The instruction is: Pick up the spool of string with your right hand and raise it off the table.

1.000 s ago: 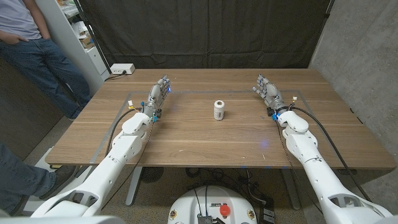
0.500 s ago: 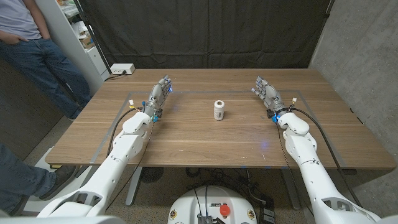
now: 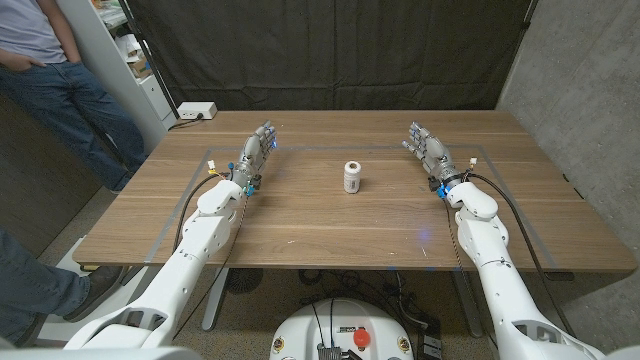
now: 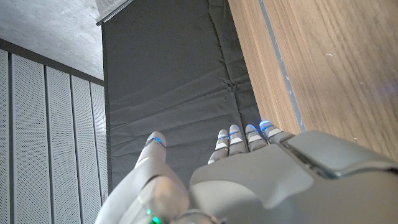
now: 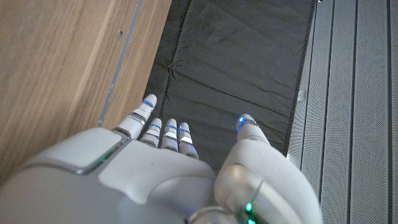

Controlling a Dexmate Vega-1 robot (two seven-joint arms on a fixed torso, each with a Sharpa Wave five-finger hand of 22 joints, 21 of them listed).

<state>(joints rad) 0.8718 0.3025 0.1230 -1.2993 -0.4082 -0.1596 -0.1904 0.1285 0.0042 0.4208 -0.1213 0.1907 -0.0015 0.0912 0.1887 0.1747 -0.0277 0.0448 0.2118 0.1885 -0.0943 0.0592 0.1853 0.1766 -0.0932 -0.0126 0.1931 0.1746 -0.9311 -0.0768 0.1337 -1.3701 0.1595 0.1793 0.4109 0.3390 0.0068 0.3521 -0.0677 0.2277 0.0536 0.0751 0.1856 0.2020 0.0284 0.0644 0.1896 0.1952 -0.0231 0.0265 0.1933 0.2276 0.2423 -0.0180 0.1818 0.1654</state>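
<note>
Spool of string (image 3: 352,177) stands upright near middle of wooden table (image 3: 330,225), white, well apart from both hands. Right hand (image 3: 427,148) at table's right far side, fingers extended and apart, holding nothing; wrist view shows its fingertips (image 5: 163,127) pointing toward black curtain (image 3: 330,50). Left hand (image 3: 256,152) at left far side, likewise empty, fingers spread (thumb set apart from rest in wrist view). White power strip (image 3: 195,111) sits on table's far left corner. Person (image 3: 60,75) in jeans stands at picture's left.
</note>
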